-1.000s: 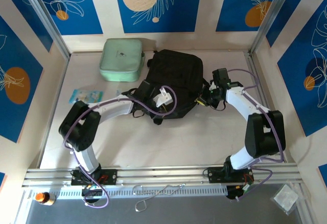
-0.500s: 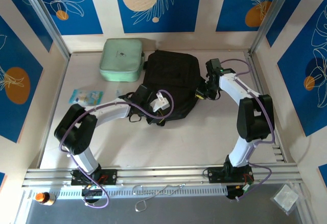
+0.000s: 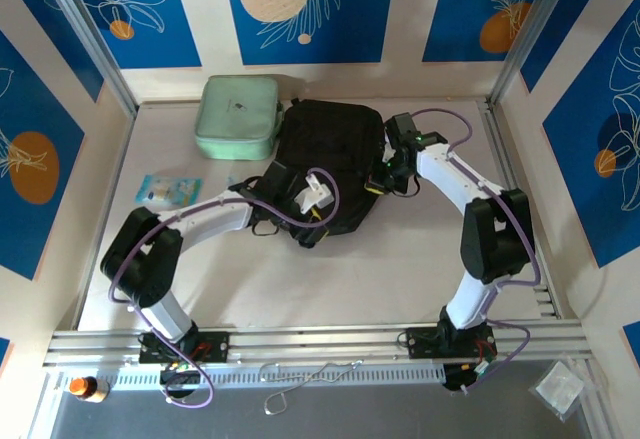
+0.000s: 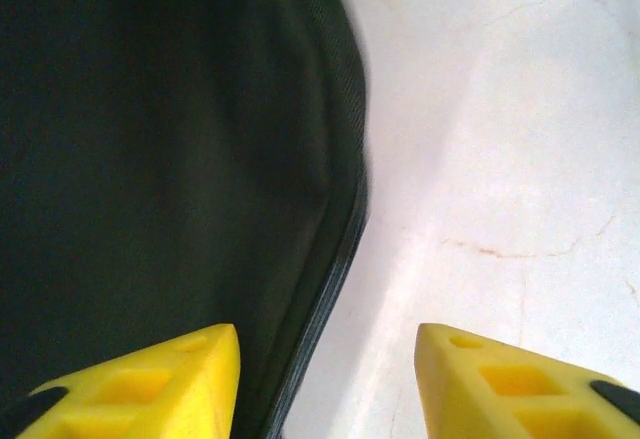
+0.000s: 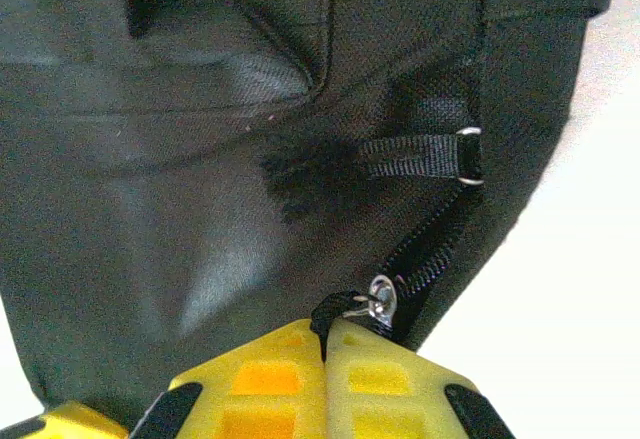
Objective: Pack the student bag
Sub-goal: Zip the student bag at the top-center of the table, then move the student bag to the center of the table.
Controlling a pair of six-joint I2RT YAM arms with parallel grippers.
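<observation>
Black fabric of the student bag (image 3: 330, 154) lay at upper centre of frame, your right gripper (image 5: 325, 344) clamped on its zip pull (image 5: 380, 299), probably to open it, your left gripper (image 4: 328, 359) half open and empty at its edge.

A pale, whitish table (image 3: 400, 259) filled the middle of the top view, with faint brownish marks showing on it in the left wrist view. The black student bag (image 3: 330, 139) lay flat on it at upper centre. A mint green zip case (image 3: 238, 116) sat just left of the bag, near the upper left corner. A small light blue packet (image 3: 168, 190) lay lower left of the case, apart from it.
</observation>
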